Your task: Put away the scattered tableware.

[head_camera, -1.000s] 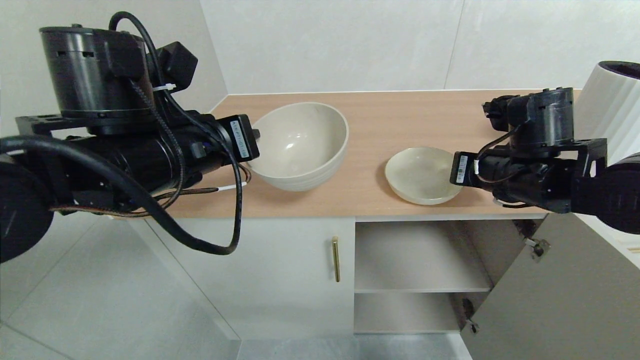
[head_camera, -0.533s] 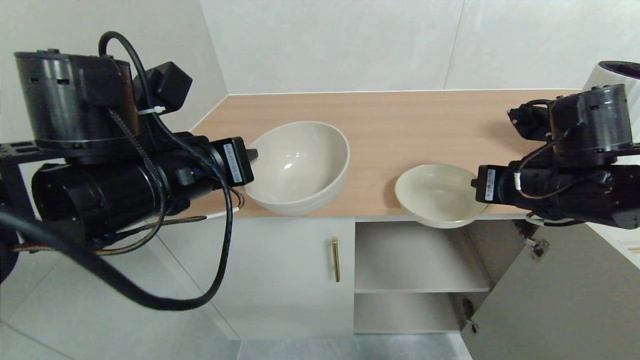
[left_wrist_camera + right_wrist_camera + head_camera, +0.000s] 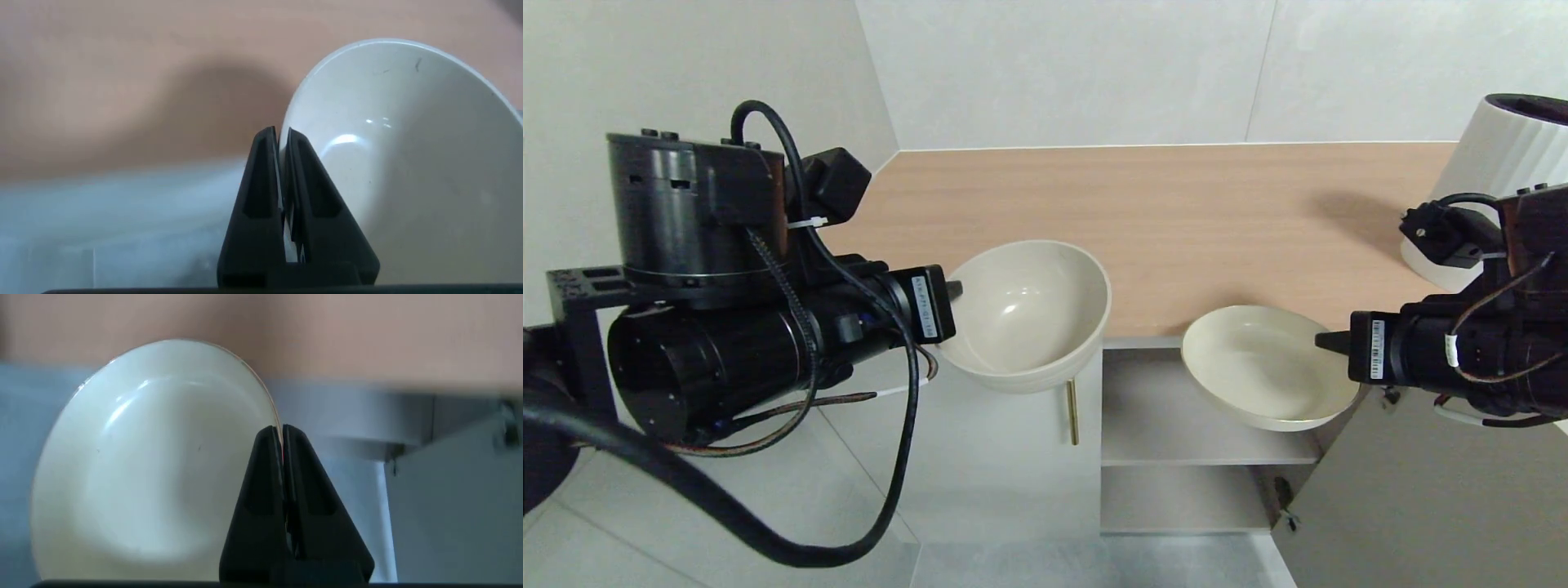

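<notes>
Left gripper [image 3: 953, 287] pinching large bowl [image 3: 1029, 318] by rim, right gripper [image 3: 1323, 341] pinching small dish [image 3: 1258, 367] by rim, both at bench [image 3: 1160, 212] front edge

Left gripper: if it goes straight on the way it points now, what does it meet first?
The left gripper grips the bowl; beyond that, probably the plate in the right gripper, but depth is unclear.

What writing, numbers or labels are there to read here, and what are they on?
left sticker, white, on the left gripper: printed, too small to read.
right sticker, white, on the right gripper: printed, too small to read.
large bowl and shallow dish: no text to be seen.
</notes>
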Robot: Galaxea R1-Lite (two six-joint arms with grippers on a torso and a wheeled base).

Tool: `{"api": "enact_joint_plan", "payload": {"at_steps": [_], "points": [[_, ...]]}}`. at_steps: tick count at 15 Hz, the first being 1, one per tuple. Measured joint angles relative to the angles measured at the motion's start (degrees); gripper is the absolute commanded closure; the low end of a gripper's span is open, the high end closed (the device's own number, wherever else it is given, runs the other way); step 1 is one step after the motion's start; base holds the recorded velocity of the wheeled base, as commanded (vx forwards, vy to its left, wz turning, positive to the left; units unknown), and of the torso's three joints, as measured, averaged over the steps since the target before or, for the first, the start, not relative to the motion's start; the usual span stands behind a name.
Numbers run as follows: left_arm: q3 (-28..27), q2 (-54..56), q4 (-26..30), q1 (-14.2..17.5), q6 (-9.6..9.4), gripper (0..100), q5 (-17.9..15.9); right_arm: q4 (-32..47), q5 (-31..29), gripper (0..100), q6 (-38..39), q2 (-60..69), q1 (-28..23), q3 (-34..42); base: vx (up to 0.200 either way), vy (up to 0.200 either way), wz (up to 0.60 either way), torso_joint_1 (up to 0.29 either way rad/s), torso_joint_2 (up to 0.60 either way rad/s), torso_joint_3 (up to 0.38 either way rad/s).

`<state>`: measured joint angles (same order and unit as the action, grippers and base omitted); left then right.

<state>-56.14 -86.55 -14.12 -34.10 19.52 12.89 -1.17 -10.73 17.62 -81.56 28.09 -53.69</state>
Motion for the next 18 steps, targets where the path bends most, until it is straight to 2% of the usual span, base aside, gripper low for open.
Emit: {"api": "enact_joint_plan", "payload": {"at_steps": [9,18], "points": [[-0.04,-0.62,-0.02,-0.44,-0.01,100,0.00,-0.49,0.00,100,-0.13,-0.39,-0.26,0.35,0.000,0.000,0.00,-0.004,0.01,0.005],[-0.04,-1.12,0.02,-0.46,-0.01,100,0.02,-0.44,-0.07,100,-0.13,-1.96,-0.28,0.35,0.000,0.000,0.00,-0.184,0.42,0.231]]}}
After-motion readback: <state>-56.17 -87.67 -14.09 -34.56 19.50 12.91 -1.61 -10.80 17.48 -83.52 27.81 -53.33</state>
